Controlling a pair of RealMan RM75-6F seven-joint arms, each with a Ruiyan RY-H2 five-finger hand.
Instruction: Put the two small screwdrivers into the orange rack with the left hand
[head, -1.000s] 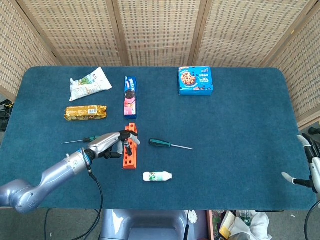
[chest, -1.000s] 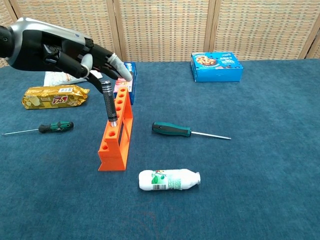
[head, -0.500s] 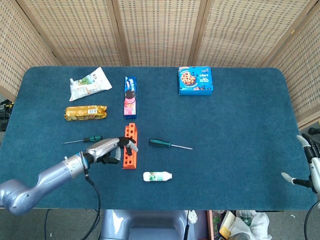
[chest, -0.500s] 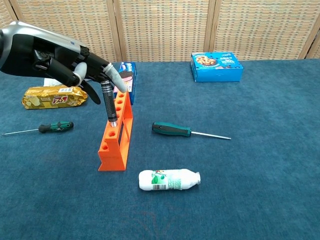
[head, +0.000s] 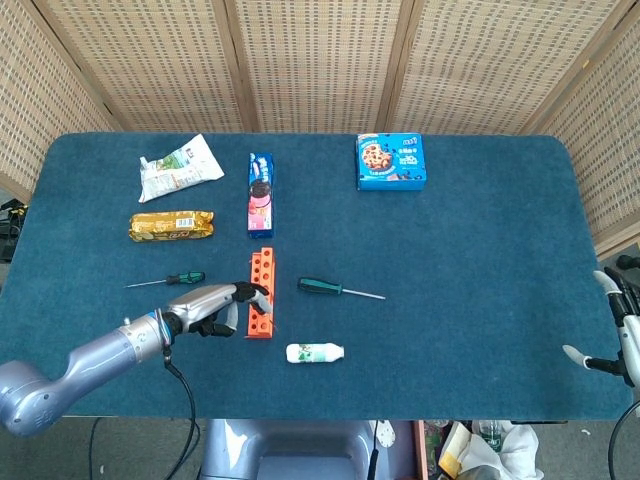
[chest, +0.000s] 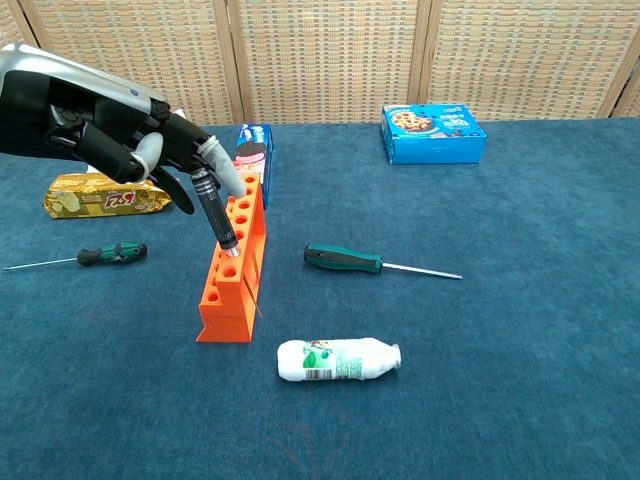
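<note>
The orange rack (head: 261, 296) (chest: 234, 273) stands mid-table, its row of holes running away from me. My left hand (head: 206, 305) (chest: 112, 131) pinches the top of a small black-handled screwdriver (chest: 214, 210), which leans with its top toward the left. Its tip sits in a near hole of the rack, and the thin shaft pokes out below on the rack's right side. A second small screwdriver (head: 168, 281) (chest: 96, 256), green-handled, lies flat left of the rack, apart from the hand. My right hand (head: 624, 332) hangs at the table's right edge, fingers apart and holding nothing.
A larger green screwdriver (head: 338, 290) (chest: 351, 260) lies right of the rack, and a white bottle (head: 315, 352) (chest: 338, 360) lies in front of it. Behind are a gold snack pack (head: 172, 225), a white pouch (head: 179, 170), a cookie sleeve (head: 261, 192) and a blue cookie box (head: 391, 161).
My left hand drew back toward the left and lower. The black-handled screwdriver went from upright to leaning, sank deeper into its hole, and its shaft now shows below the rack.
</note>
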